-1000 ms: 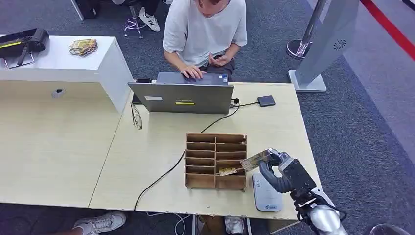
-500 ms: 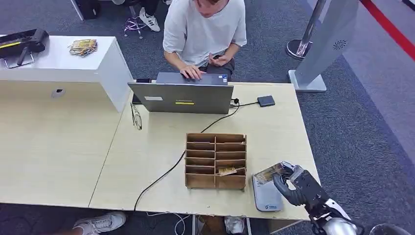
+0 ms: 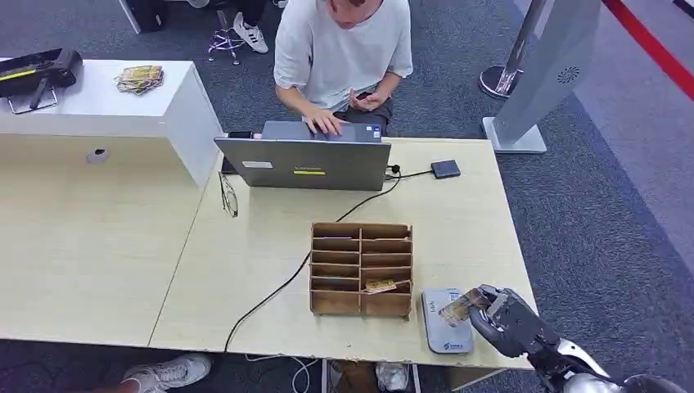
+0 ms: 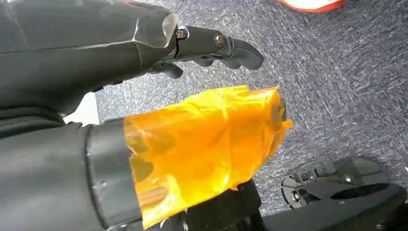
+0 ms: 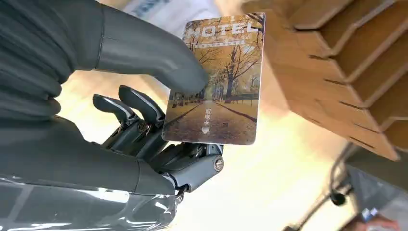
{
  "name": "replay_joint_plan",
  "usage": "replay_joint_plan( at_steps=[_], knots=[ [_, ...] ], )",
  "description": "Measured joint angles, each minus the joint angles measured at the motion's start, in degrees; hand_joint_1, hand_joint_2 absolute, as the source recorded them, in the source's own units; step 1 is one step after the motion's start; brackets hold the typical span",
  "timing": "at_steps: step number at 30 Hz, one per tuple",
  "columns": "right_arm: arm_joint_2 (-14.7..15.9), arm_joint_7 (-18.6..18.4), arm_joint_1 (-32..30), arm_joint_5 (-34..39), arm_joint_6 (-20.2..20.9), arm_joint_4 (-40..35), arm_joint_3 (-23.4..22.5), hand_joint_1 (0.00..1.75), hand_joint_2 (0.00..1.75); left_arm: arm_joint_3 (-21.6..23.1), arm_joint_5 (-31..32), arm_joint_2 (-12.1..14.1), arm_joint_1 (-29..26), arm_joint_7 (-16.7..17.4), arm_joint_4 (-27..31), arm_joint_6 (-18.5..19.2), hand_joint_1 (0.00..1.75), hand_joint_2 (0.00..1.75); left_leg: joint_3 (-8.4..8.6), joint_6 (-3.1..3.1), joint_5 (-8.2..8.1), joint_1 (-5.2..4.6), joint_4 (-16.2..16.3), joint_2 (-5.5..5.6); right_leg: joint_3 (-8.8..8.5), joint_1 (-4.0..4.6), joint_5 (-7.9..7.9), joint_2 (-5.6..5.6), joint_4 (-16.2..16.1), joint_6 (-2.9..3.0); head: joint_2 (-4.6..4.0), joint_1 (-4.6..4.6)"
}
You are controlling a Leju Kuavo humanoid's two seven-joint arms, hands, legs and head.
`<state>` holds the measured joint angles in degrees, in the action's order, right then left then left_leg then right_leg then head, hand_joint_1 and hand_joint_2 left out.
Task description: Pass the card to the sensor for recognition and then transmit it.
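Over sensor [image 3: 446,321], right hand [image 3: 501,315] pinches card [image 3: 459,306].

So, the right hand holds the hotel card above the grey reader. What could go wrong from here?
1. The right hand pinches the card by one edge only, so it may slip.
2. The sensor pad lies at the table edge; a push could slide it off.
3. The wooden rack stands close beside; the hand may bump it.

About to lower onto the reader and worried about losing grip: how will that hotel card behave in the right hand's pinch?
The card looks flat and unbent, so probably stiff. Its glossy printed face may be slippery under the thumb. The right hand pinches one edge, so touching the sensor could pivot it.
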<state>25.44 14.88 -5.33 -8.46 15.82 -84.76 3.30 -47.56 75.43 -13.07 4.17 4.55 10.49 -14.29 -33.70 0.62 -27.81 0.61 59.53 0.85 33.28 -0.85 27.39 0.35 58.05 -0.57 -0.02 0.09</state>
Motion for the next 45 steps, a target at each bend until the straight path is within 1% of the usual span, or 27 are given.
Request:
replay_joint_plan(
  at_steps=[6, 16, 28, 35, 41, 45],
  knots=[
    [3.0, -1.1, -0.9, -0.5, 0.3, -0.7, 0.8, 1.75, 1.75, 0.0, 0.2, 0.0, 0.0, 0.0, 0.0, 0.1, 0.0, 0.0, 0.01, 0.0, 0.0, 0.0, 0.0, -0.02, 0.0, 0.0, 0.0, 0.02, 0.0, 0.0, 0.0, -0.02],
    [5.5, -1.4, -1.5, -0.4, 1.2, -1.9, 2.8, 1.75, 1.75, 0.0, 0.7, 0.0, 0.0, 0.0, 0.0, 0.2, 0.0, 0.0, 0.01, 0.0, 0.0, 0.0, 0.0, -0.03, 0.0, 0.0, 0.0, 0.02, 0.0, 0.0, 0.0, 0.0],
    [5.4, -2.0, 0.4, 0.7, 1.1, -2.1, 6.6, 1.75, 1.75, 0.0, 1.5, 0.0, 0.0, 0.0, 0.0, 0.4, 0.0, 0.0, 0.01, 0.0, 0.0, 0.01, 0.0, -0.03, -0.01, 0.01, 0.0, 0.02, 0.0, 0.0, 0.0, -0.02],
    [4.4, -2.9, 1.8, 0.4, 0.9, -1.6, 8.8, 1.75, 1.75, 0.0, 2.0, 0.0, 0.0, 0.0, 0.0, 0.6, 0.0, 0.0, 0.01, 0.0, 0.0, 0.01, 0.0, -0.02, -0.01, 0.01, 0.0, 0.02, 0.0, 0.0, 0.0, -0.02],
    [3.7, -3.3, 3.2, -0.1, -0.4, -0.5, 10.3, 1.75, 1.75, 0.1, 2.1, 0.0, 0.0, 0.0, 0.0, 0.6, 0.0, 0.0, 0.01, 0.0, 0.0, 0.01, 0.0, -0.02, -0.02, 0.01, 0.0, 0.02, 0.0, 0.0, 0.0, -0.02],
    [3.1, -5.2, 4.2, -3.7, -3.6, 0.1, 11.3, 1.75, 1.75, 0.0, 2.0, 0.0, 0.0, 0.1, 0.0, 0.7, 0.0, 0.0, 0.01, 0.0, 0.0, 0.01, 0.0, -0.02, -0.02, 0.01, 0.0, 0.02, 0.0, 0.0, 0.0, -0.02]
  ],
)
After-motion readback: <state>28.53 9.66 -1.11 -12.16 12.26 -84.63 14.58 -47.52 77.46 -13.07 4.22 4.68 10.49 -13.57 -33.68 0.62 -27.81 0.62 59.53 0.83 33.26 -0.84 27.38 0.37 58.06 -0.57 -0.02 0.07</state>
